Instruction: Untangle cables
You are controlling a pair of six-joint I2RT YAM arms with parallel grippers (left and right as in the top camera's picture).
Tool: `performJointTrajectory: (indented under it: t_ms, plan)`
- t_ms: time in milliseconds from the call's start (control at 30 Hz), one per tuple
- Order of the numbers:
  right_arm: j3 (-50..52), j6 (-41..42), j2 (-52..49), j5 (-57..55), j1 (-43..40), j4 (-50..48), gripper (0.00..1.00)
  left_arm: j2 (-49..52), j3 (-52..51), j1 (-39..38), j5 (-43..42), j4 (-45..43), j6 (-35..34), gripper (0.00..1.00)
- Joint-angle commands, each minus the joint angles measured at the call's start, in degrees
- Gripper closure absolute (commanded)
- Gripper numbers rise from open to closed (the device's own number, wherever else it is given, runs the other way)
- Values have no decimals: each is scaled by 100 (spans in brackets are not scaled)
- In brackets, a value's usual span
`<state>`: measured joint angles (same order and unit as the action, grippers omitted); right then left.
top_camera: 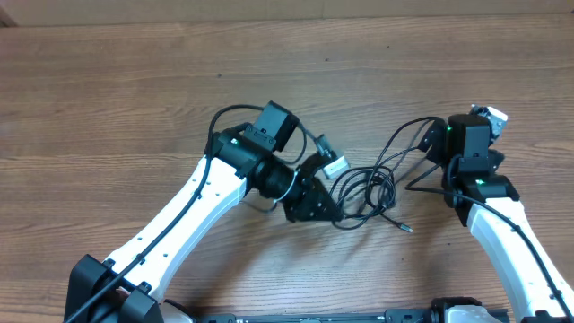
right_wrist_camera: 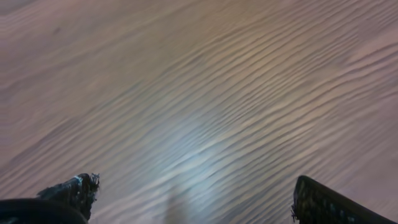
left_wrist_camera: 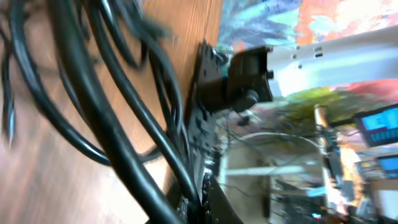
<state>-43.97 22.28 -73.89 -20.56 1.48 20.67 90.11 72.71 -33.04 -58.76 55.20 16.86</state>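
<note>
Knot-tightening risk: cables at 3 o'clock of left gripper.
Left jaws: shut; right gripper jaws spread, empty, so a one-sided pull may cinch loops.

Cables: black throughout; one plug tip silvery, at 5 o'clock of the bunch. Table: brown, streaked wood grain. Left arm and right arm: white shells, black joints, small green lights.
</note>
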Motion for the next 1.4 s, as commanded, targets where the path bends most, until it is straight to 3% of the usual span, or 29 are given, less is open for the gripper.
performJointTrajectory:
  t_ms: [0, 133, 233, 433, 567, 800, 1133, 1367]
  plan:
    - [-111, -435, -15, 2046, -22, 79, 0, -136, 35, -74, -188, -608, 68, 96]
    - [-111, -811, -15, 3781, -22, 328, 0, -136, 35, -74, 103, -1493, -437, 96]
    - [-111, -890, -15, 4671, -22, 614, 0, -136, 37, -74, 990, -2046, -1263, 96]
    - [-111, -890, -7, 5821, -22, 1025, 0, -136, 35, -66, 2706, -2350, -2752, 96]
    - [-111, -890, 22, 6161, -22, 1123, 0, -136, 37, -63, 3285, -2365, -3453, 96]
    - [-111, -890, 367, 6037, -22, 1233, 0, -136, 35, 46, 3136, -2415, -3628, 96]
    - [-111, -719, 433, 3709, -15, 1956, 0, -136, 37, 87, 2002, -3069, -3652, 96]
    - [-111, -710, 433, 3945, -15, 1744, 0, -136, 35, 20, 1952, -3088, -3683, 96]
